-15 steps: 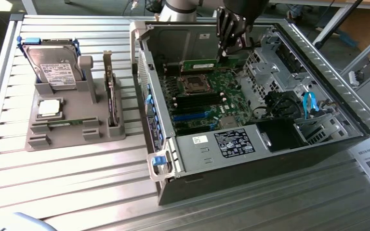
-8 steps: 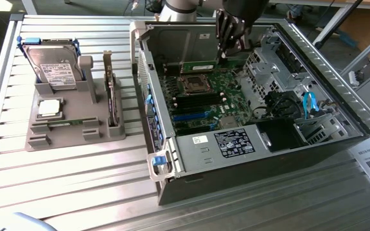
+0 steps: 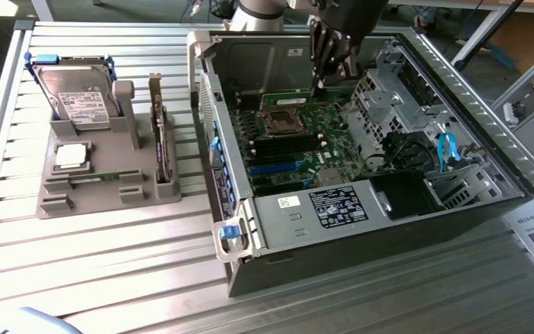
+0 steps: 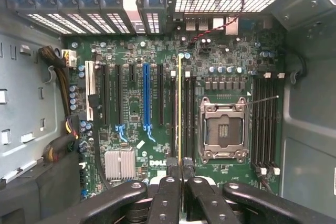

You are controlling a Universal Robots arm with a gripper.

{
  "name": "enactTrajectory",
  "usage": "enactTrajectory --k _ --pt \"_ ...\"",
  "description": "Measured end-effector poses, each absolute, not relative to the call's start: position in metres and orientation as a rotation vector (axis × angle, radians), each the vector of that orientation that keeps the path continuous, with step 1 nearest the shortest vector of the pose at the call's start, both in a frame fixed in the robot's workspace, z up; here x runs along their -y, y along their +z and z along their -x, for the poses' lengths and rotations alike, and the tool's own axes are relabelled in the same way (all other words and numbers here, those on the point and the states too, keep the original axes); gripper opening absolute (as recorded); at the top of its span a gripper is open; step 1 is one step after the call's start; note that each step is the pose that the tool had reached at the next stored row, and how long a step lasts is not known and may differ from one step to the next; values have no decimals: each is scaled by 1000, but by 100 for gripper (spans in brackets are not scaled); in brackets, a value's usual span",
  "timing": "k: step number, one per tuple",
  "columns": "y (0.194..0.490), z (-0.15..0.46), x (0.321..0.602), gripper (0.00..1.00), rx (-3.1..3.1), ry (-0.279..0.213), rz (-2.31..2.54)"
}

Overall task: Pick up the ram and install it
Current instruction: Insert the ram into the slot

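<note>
In the exterior view, an open computer case (image 3: 248, 59) lies on its side on the ribbed metal bench (image 3: 109, 271), with its motherboard (image 3: 316, 142) facing up. The arm reaches down into the far end of the case. The tool (image 3: 322, 82) hangs low over the board, just beside the CPU socket (image 3: 284, 123). The ram (image 3: 290, 92) shows as a thin green strip held above the board, over the slots between that socket and the blue slot, directly under the tool's tips. The fingers meet it toward its end on the exterior view's right. Well apart, on the exterior view's left, a grey holder (image 3: 91, 202) stands on the bench, carrying a silver hard drive (image 3: 83, 101) and an upright dark card (image 3: 162, 142).

In the wrist view, the tool (image 4: 181, 167) is closed down narrow on the ram (image 4: 179, 108), its two inner fingers (image 4: 169, 187) pressed against the stick's flat sides. The ram is seen edge-on — a thin line with a yellowish edge running straight away from the fingertips. It lies along the row of dark memory slots between the CPU socket (image 4: 223, 129) and the blue slot (image 4: 146, 98) — just beside the socket and parallel to it. A small silver heatsink (image 4: 120, 162) sits on the board on the other side of the blue slot from the ram.
</note>
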State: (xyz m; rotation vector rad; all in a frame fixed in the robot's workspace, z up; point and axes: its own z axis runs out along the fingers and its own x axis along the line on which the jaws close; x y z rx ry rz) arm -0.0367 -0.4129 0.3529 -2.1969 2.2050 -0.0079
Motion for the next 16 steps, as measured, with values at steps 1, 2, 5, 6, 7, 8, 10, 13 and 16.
enactTrajectory --k 1,2,5,6,7,8,10,13,16 --pt "352 37 413 12 -2205 -8 2197" --pt "351 37 413 12 -2205 -8 2197" --pt "349 37 413 12 -2205 -8 2197" --pt "348 37 413 12 -2205 -8 2197" --pt "347 37 413 12 -2205 -8 2197" --pt "347 37 413 12 -2205 -8 2197" --pt "346 37 413 12 -2205 -8 2197" --pt "343 37 413 12 -2205 -8 2197" --pt "342 37 413 12 -2205 -8 2197"
